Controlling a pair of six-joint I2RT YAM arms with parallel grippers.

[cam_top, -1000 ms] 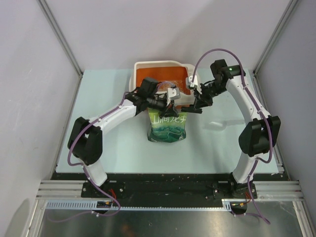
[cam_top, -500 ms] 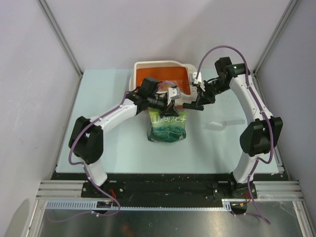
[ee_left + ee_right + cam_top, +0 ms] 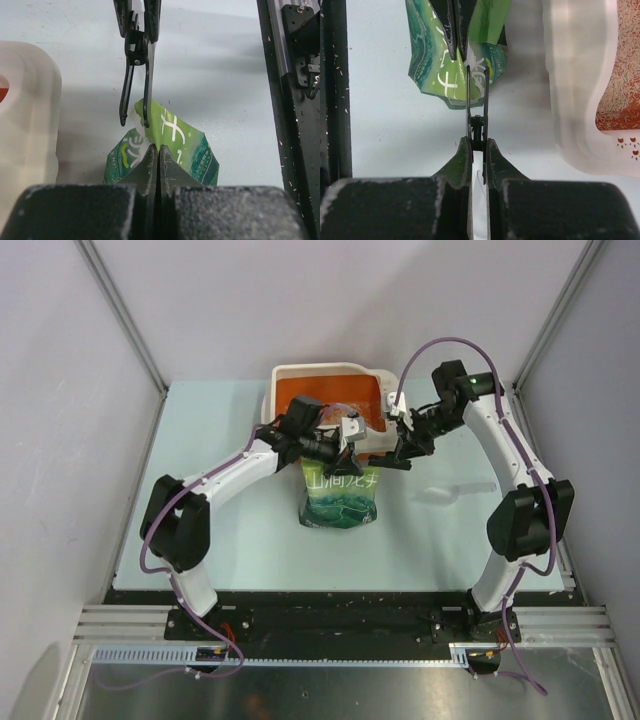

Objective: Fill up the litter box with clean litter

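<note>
Litter box [image 3: 570,75] runs off the right edge in the right wrist view; from above, the left arm [image 3: 255,462] covers its near end plus the pouch [image 3: 340,502] top.

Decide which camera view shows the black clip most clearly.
Left wrist: the black clip shows its hinge and jaws, the jaws slightly parted at the green pouch. Right wrist shows it edge-on in the right gripper; from above it is tiny.

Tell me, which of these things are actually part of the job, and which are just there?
In the job: litter box, litter in it, green pouch, black clip, left tool pinching the pouch, right tool holding the black clip.
Just there: table, metal rail.
</note>
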